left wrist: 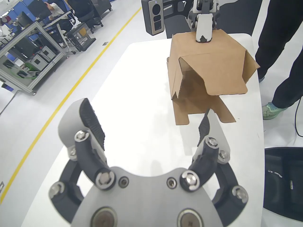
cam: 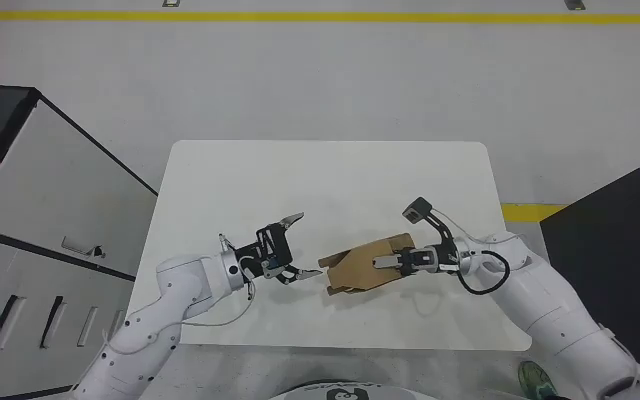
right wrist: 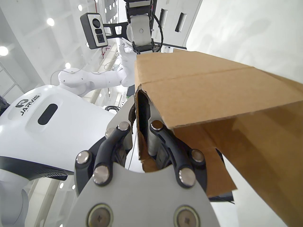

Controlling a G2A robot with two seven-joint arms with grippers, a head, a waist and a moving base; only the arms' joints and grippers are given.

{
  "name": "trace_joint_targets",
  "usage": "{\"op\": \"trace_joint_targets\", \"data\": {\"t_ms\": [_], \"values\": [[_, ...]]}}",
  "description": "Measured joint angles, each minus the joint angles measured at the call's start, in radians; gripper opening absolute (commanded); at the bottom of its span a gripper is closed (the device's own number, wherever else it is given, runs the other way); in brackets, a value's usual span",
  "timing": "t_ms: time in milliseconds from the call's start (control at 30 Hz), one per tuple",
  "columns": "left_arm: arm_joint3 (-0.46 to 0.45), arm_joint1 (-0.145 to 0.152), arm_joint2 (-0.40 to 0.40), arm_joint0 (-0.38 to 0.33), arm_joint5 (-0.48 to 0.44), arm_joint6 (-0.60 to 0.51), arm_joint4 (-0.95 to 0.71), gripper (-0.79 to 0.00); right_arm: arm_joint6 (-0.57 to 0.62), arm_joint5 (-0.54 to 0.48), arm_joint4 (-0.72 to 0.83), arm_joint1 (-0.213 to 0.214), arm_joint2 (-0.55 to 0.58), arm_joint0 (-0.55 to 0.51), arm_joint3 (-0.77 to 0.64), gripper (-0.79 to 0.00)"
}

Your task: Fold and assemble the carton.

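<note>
Carton (cam: 360, 268) is hanging over white table (cam: 300, 180), my right gripper (cam: 381, 263) pinching its wall. My left gripper (cam: 297, 246) is hovering spread nearby, yellow line (cam: 320, 16) crossing floor (cam: 300, 80).

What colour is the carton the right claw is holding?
The carton is plain brown, clearest in the left wrist view.

A white tabletop (cam: 330, 170) stands on a pale floor (cam: 300, 90) crossed by a yellow line (cam: 320, 16). A grey cabinet (cam: 55, 295) sits beside it; black office chairs (left wrist: 81, 10) stand farther off.
</note>
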Motion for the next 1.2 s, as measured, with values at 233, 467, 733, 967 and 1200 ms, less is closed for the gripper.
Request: {"op": "trace_joint_targets", "data": {"t_ms": [233,467,733,967,1200], "values": [[-0.006,0.0,-0.008,0.007,0.022,0.01,-0.009,0.0,-0.003,0.023,0.071,-0.01,-0.001,-0.012,0.042,-0.785],[-0.018,0.005,-0.037,0.026,-0.008,0.021,-0.049,0.0,0.066,0.067,0.215,-0.027,0.009,-0.003,0.099,-0.785],[-0.027,0.005,-0.041,0.024,0.002,-0.001,-0.033,0.0,0.063,0.073,0.229,-0.029,0.011,-0.004,0.098,-0.785],[-0.055,0.002,-0.033,0.029,-0.013,-0.086,-0.127,0.0,0.026,0.088,0.25,-0.034,0.046,-0.015,0.107,-0.785],[-0.068,0.003,-0.049,0.029,0.011,-0.115,-0.135,-0.785,0.024,0.083,0.25,-0.035,0.052,-0.014,0.109,-0.785]]}}
